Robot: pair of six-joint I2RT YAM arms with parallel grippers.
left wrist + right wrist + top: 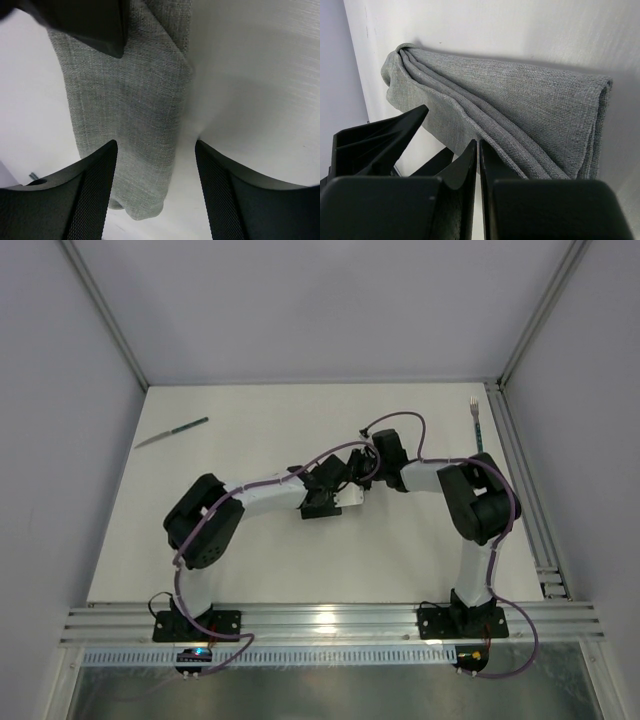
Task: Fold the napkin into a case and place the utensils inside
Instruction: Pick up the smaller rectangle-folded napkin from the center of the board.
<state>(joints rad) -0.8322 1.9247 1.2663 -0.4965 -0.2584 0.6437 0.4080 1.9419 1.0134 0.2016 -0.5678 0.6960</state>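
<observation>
Closest to your right wrist lens, the right gripper (478, 145) has its two black fingers pressed together with only a thin slit between them. No cloth shows in that slit, and you cannot tell from here whether the tips nip a layer underneath. Just past those tips lies the napkin (520, 105), folded into a long grey band of several layers. Its stacked fold edges run diagonally toward the fingers, and they cut off its near part. At the left of that view a dark forked shape (380, 140) juts in, too close to make out well. On your left wrist camera the left gripper (155, 150) stands wide open, one meshed finger (95, 195) over the band's edge and the other over the bare table (260, 75). The cloth lies between and below the jaws, nearer that first finger, and contact is unclear. A blurred dark block (85, 25) covers the band's far end. From overhead both wrists meet at mid-table and hide the napkin almost wholly. The knife (172, 432) lies at the far left and the fork (477, 420) by the far right edge — both well apart from the grippers and the cloth.
</observation>
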